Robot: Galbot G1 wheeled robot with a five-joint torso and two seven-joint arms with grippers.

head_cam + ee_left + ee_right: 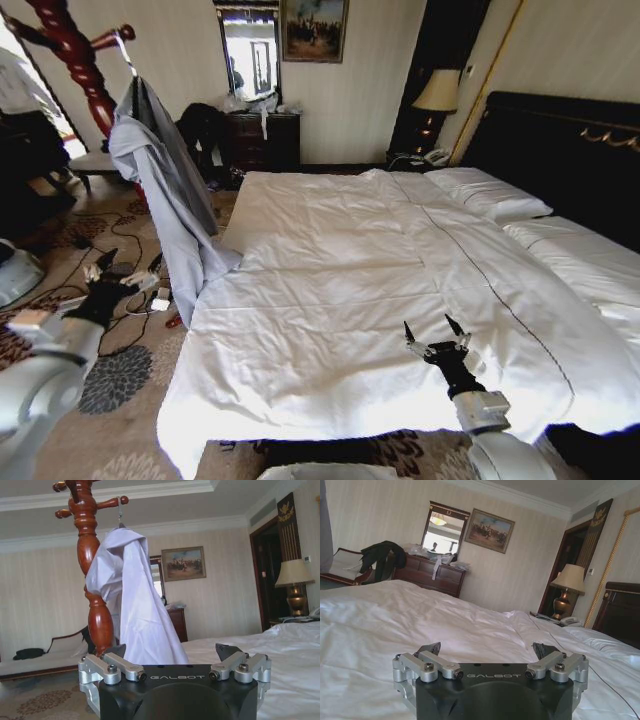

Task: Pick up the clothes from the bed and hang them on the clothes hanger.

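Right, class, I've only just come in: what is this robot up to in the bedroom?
The shirt hangs from a hanger hook on the wooden coat stand beside the bed, its tail touching the bed's corner. Neither gripper holds anything. The left gripper is open, high over the carpet by the stand; the right gripper is open above the white duvet.

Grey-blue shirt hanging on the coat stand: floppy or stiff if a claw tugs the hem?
Likely floppy: the shirt hangs in soft folds, its hem draped onto the bed corner. Probably light, hanging from one hook; a tug may slide it off.
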